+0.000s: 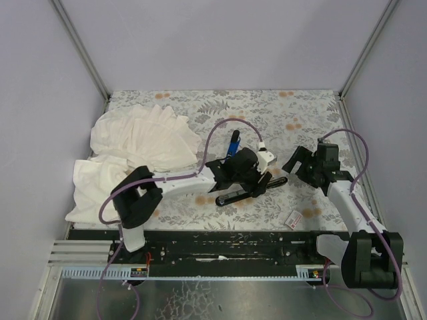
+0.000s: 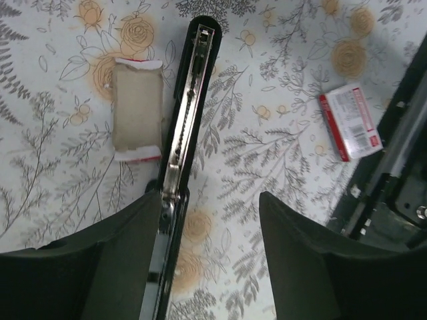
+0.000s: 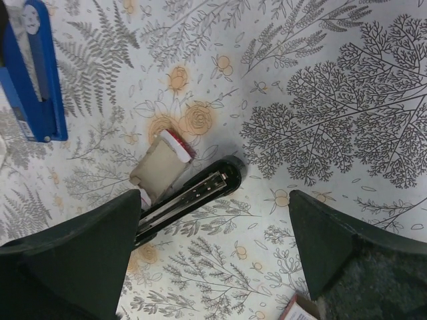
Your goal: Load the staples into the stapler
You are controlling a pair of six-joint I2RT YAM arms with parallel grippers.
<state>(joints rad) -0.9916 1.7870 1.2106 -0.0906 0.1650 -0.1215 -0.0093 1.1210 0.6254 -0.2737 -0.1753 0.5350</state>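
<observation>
The stapler lies open on the flowered table. Its black base with the metal channel (image 2: 189, 100) (image 3: 193, 190) (image 1: 250, 190) lies flat, and a separate blue stapler lies behind. A beige open box tray with red ends (image 2: 137, 110) (image 3: 160, 167) lies against the base. The white staples box with a red label (image 2: 350, 120) (image 1: 293, 219) lies apart, toward the near edge. I cannot make out a strip of staples. My left gripper (image 2: 210, 220) is open over the base's rear, its left finger beside the base. My right gripper (image 3: 213, 260) is open above the base's tip, holding nothing.
A large white cloth (image 1: 143, 143) is heaped at the back left. The black rail (image 2: 400, 167) along the table's near edge runs just in front of the staples box. Grey walls close in the sides and the back.
</observation>
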